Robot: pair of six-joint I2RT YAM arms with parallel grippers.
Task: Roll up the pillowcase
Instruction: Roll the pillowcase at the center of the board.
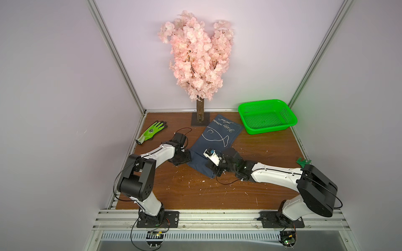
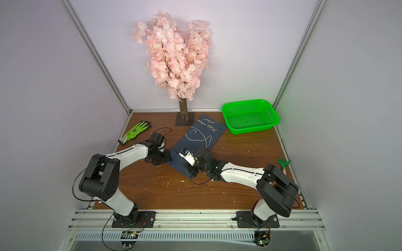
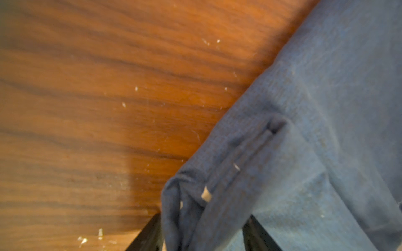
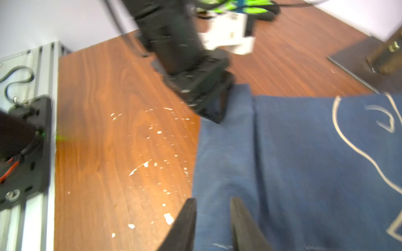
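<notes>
The left arm rises from its base at the near left, bends at a raised black elbow and runs its white forearm far and rightward. The left gripper (image 1: 187, 161) tips down onto the left side of the pillowcase's (image 1: 214, 139) near end. In the left wrist view a bunched, raised fold of the navy cloth fills the space between its two black fingers (image 3: 150, 235), but it is not yet pinching the pillowcase. The right arm folds at an elbow on the near right and stretches its forearm leftward. The right gripper (image 4: 214, 219) hangs low over the near right part of the cloth, jaws slightly parted with flat fabric showing in the gap. The pillowcase lies mid-table (image 1: 261, 156), running from beside the artificial blossom tree's base (image 1: 200, 121) toward the grippers, its near end folded over. It carries a white fish outline and white cursive lettering, upside down and too small to read. The round logo on the lime-green glove (image 1: 151, 131), far left, is unreadable too.
</notes>
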